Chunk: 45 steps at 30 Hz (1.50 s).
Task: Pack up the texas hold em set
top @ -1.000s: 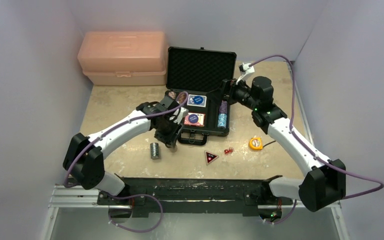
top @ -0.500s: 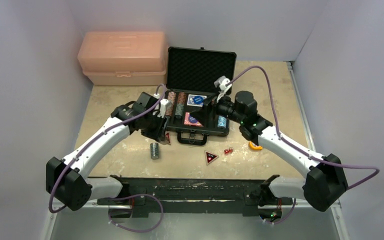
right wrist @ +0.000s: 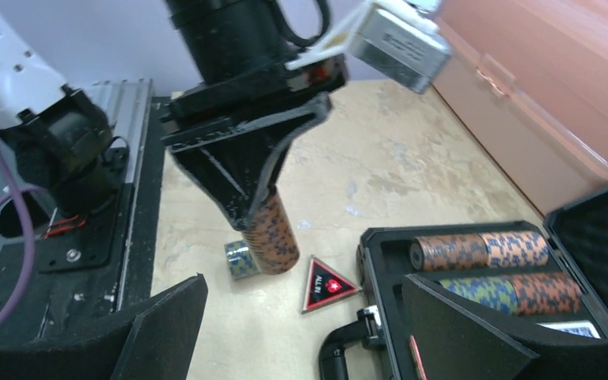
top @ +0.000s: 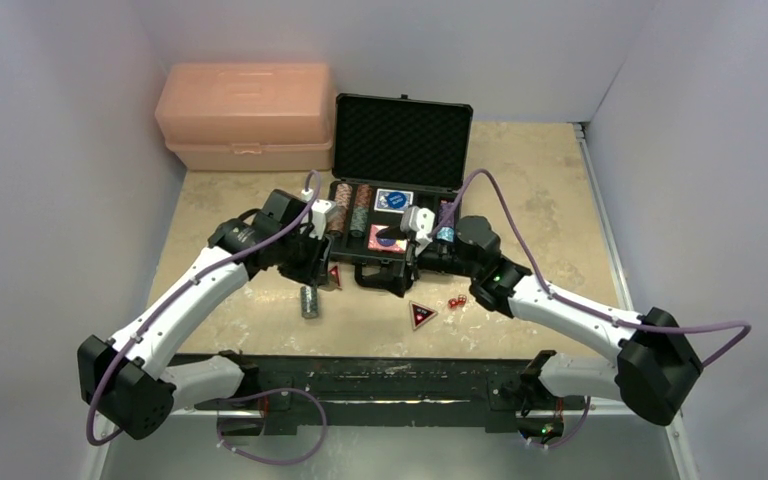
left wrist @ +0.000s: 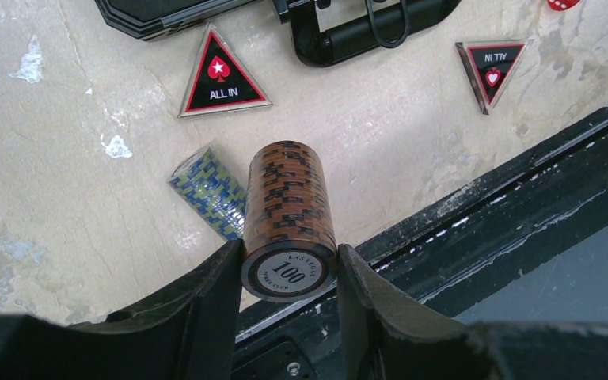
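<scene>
Left gripper (left wrist: 289,252) clamped on top end of brown chip stack (left wrist: 289,194), beside blue stack (left wrist: 206,190), just short of the case (top: 402,140); lower chips sit outside my fingers (left wrist: 206,313), so lifting or tilting could shed them.

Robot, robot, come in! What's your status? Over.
Left gripper shut on brown chip stack. Right gripper open, empty, by case. Blue stack, triangle buttons, dice not yet packed.
</scene>
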Tool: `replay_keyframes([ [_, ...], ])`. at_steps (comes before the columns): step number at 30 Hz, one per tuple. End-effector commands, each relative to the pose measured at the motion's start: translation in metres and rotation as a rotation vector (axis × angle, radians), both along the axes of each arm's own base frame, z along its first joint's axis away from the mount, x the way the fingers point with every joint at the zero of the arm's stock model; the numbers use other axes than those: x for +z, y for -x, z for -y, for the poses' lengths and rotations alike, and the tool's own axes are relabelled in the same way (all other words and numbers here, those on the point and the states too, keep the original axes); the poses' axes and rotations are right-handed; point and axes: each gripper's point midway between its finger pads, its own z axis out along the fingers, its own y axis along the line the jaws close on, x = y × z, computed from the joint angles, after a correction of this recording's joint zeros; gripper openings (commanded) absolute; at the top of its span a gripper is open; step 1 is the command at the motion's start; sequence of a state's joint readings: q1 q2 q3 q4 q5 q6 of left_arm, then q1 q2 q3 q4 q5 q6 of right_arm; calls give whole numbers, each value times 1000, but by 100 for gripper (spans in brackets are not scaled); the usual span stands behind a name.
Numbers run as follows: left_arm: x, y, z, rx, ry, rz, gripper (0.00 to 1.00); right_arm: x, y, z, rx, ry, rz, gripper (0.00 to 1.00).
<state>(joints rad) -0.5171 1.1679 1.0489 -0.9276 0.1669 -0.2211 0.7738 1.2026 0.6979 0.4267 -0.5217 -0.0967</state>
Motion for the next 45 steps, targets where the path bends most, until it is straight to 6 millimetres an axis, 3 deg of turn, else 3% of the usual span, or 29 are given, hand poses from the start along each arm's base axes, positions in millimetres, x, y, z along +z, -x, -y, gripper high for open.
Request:
replay_keyframes([
  [1,18,-6,10,-34,80,72,0,17,20,-11,122,-35,138,97],
  [9,29,2,21,-87,160,89,0,6,34,-28,194,8,165,92],
  [17,41,11,34,-147,249,92,0,-12,27,-51,138,62,193,84],
  [25,45,15,39,-172,284,89,0,-11,22,-64,111,29,215,74],
  [45,48,15,38,-177,287,104,0,-30,26,-77,173,61,177,75],
])
